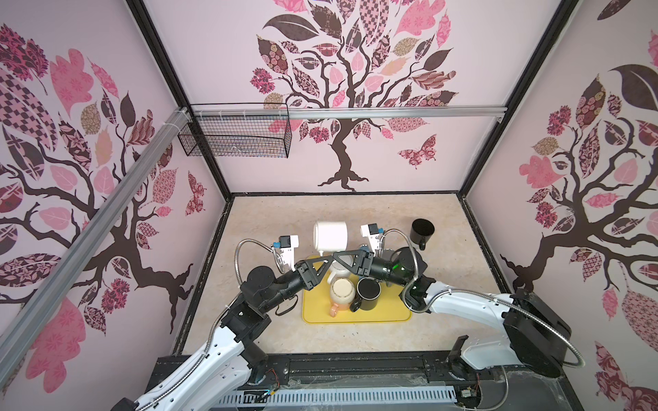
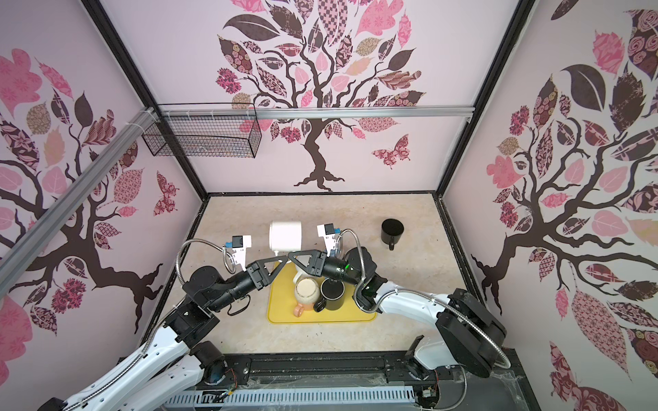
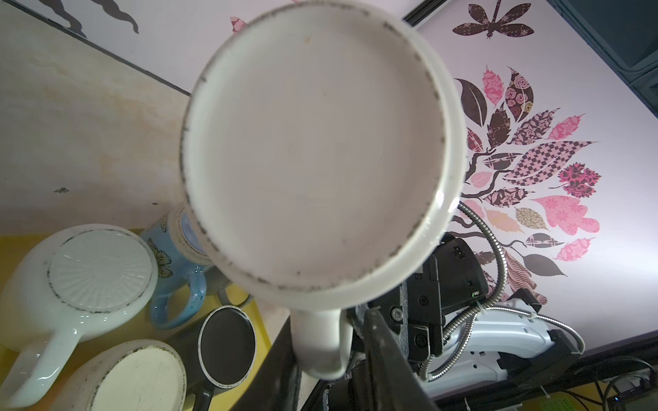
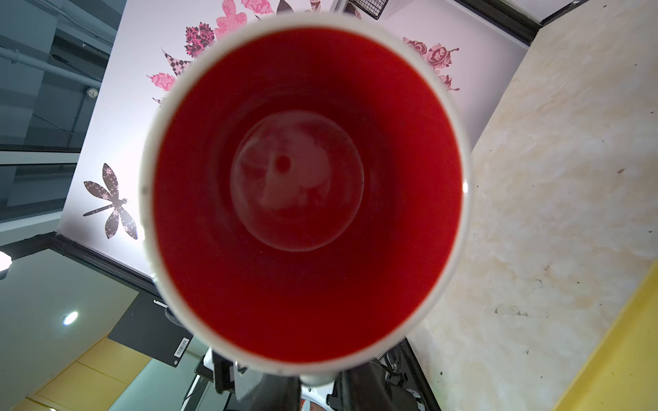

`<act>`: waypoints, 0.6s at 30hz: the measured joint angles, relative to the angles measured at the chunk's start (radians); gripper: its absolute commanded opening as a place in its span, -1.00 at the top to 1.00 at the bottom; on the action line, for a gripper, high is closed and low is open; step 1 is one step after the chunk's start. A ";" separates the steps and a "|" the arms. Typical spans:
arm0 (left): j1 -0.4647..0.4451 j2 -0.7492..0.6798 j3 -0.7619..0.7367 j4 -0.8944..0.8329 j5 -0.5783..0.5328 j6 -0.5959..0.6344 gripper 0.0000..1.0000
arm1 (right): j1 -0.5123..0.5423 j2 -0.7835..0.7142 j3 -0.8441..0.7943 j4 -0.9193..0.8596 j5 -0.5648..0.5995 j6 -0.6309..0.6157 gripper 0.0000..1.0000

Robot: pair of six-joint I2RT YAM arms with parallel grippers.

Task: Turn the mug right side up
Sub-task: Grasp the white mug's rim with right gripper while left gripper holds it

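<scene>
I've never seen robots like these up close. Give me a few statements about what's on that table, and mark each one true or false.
1. The white mug is turned on its side. True.
2. It is blue inside. False: the right wrist view shows it red.
3. The right gripper grips its handle. True.
4. The mugs on the yellow mat stand mouth up. False: the cream mug and its neighbours show their bases.
5. The lone black mug stands on the mat. False: it stands upright on the bare table, off the mat.
</scene>
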 measured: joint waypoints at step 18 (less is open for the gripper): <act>0.000 -0.005 0.000 -0.012 -0.045 -0.018 1.00 | -0.001 -0.037 -0.024 -0.030 -0.001 -0.037 1.00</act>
